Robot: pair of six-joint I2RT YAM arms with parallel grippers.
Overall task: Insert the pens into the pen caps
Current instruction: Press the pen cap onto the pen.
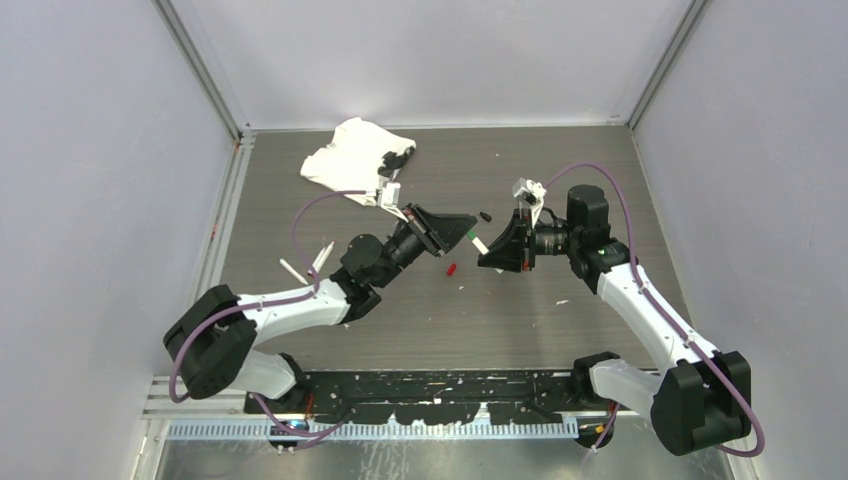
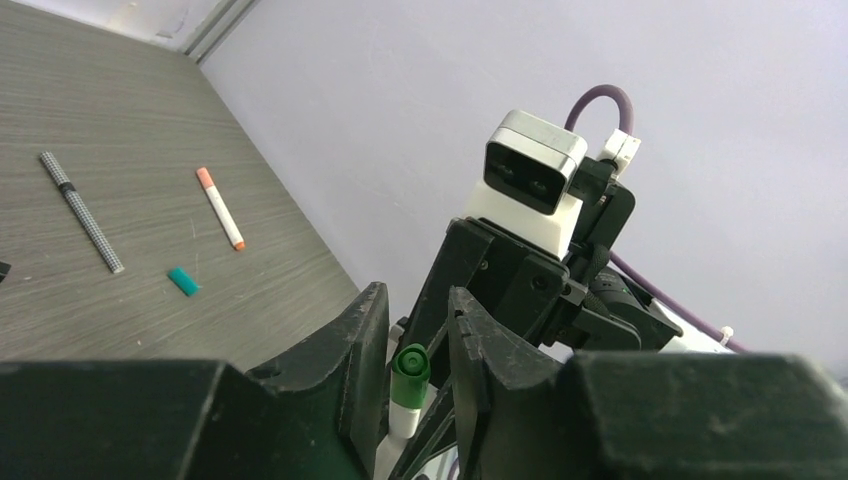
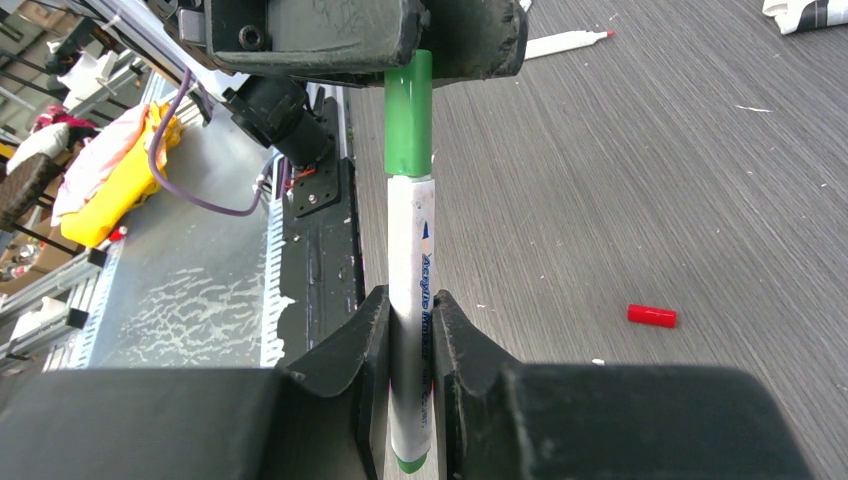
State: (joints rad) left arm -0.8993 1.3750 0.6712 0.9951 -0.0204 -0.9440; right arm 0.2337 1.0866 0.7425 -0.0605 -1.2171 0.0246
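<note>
Top external view: over the grey wood-grain desk (image 1: 560, 170), the right hand (image 1: 486, 258) pinches a white marker pen (image 3: 411, 290) mid-barrel, clear of the surface. The left hand (image 1: 464, 224) straddles the green plastic cap (image 3: 408, 115) at the pen's tip; squeezing or not, can't tell. A small red cap (image 3: 651, 316) lies on the desk near the pen.

In the right wrist view, the top of the green cap (image 3: 409, 115) is hidden at 12 o'clock behind the left gripper (image 3: 408, 40), so it is hard to tell if it is gripped. The cloth (image 3: 805, 12) at 1 o'clock is cut off by the edge. In the left wrist view, most of the pen (image 2: 403, 415) is hidden at 6 o'clock, a dark thing (image 2: 3, 270) at 9 o'clock is cut off, and from the top camera the small black bit (image 1: 485, 215) near the middle is too tiny to name.
</note>
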